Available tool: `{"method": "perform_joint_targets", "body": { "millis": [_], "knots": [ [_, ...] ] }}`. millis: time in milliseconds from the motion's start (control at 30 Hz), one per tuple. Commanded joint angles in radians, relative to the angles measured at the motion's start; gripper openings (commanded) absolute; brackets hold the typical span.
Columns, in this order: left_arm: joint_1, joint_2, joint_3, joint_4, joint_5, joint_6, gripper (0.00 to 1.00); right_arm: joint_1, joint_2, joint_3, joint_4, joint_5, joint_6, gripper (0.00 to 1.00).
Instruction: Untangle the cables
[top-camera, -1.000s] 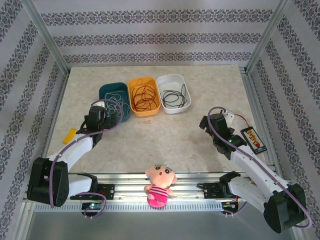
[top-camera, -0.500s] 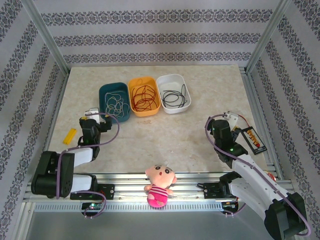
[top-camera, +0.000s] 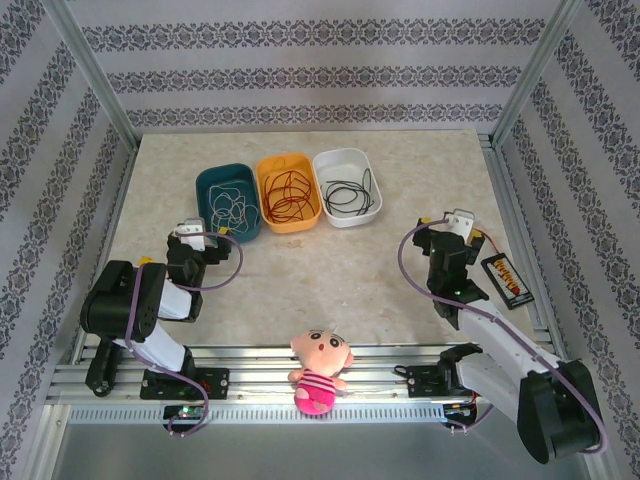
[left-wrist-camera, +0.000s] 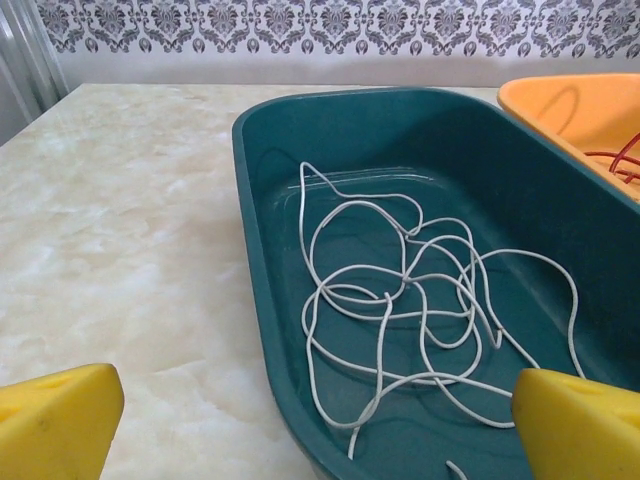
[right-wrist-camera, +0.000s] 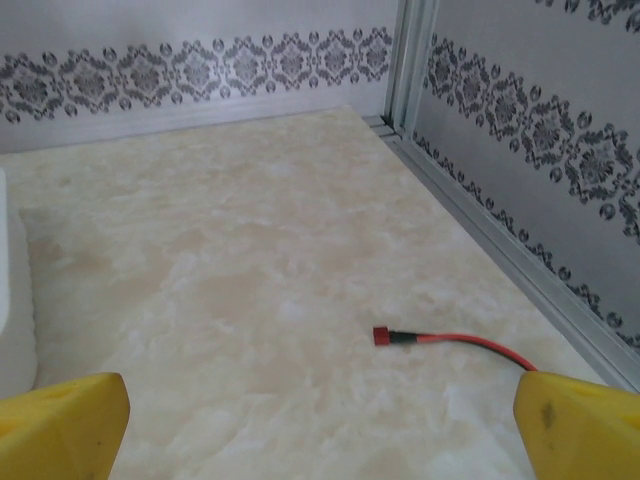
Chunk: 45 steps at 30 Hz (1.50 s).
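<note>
The cables lie sorted in three trays at the back of the table. A white cable (top-camera: 230, 207) (left-wrist-camera: 400, 300) curls in loose loops in the teal tray (top-camera: 205, 185) (left-wrist-camera: 250, 200). A red cable (top-camera: 287, 195) (left-wrist-camera: 620, 165) lies in the orange tray (top-camera: 265, 170) (left-wrist-camera: 570, 100), and a black cable (top-camera: 350, 195) in the white tray (top-camera: 330, 158). My left gripper (top-camera: 205, 235) (left-wrist-camera: 320, 440) stands open just short of the teal tray's near end, holding nothing. My right gripper (top-camera: 448, 225) (right-wrist-camera: 320, 430) is open over bare table right of the trays.
A red lead with a plug (right-wrist-camera: 440, 340) (top-camera: 480, 235) runs to a black pack (top-camera: 505, 277) by the right rail. A small yellow piece (top-camera: 145, 263) lies at the left. A pink plush doll (top-camera: 318, 370) sits on the front rail between the arm bases.
Both arms have turned their grippers. The left gripper is still just short of the teal tray, and the right one has turned toward the right rail.
</note>
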<state>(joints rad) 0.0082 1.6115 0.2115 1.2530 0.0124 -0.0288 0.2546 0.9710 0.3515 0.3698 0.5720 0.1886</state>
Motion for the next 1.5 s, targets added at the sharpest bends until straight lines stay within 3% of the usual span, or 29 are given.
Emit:
{"method": "perform_joint_targets", "body": {
  "millis": [0,167,433,633,833,967,1100,1167,1300,1333,1400,1467],
  "knots": [
    [0.024,0.005,0.005,0.047,0.072,0.008,0.99,-0.054,0.057,-0.055,0.24,-0.094,-0.071,0.98],
    [0.027,-0.018,0.069,-0.103,0.083,0.01,0.99,-0.146,0.19,-0.081,0.462,-0.232,-0.066,0.98],
    [0.027,-0.021,0.107,-0.181,-0.007,-0.016,0.99,-0.167,0.292,-0.015,0.509,-0.295,-0.162,0.98],
    [0.026,-0.02,0.107,-0.181,-0.01,-0.02,0.99,-0.179,0.295,0.008,0.488,-0.288,-0.163,0.98],
    [0.027,-0.021,0.108,-0.181,-0.012,-0.019,0.99,-0.217,0.262,-0.002,0.452,-0.362,-0.124,0.98],
    [0.026,-0.022,0.107,-0.18,-0.012,-0.019,0.99,-0.217,0.244,-0.089,0.475,-0.36,-0.129,0.98],
    [0.026,-0.022,0.102,-0.169,-0.012,-0.02,0.99,-0.222,0.321,-0.111,0.565,-0.381,-0.146,0.98],
    [0.027,-0.021,0.096,-0.157,-0.012,-0.019,0.99,-0.233,0.365,-0.101,0.585,-0.449,-0.141,0.98],
    [0.026,-0.02,0.076,-0.122,-0.022,-0.022,0.99,-0.236,0.572,-0.064,0.733,-0.487,-0.139,0.98],
    [0.026,-0.02,0.067,-0.103,-0.022,-0.022,0.99,-0.237,0.586,-0.057,0.766,-0.493,-0.136,0.98],
    [0.026,-0.017,0.045,-0.06,-0.03,-0.023,0.99,-0.245,0.529,-0.043,0.633,-0.477,-0.125,0.98],
    [0.026,-0.012,0.025,-0.013,-0.041,-0.027,0.99,-0.25,0.575,-0.051,0.723,-0.438,-0.105,0.98]
  ]
}}
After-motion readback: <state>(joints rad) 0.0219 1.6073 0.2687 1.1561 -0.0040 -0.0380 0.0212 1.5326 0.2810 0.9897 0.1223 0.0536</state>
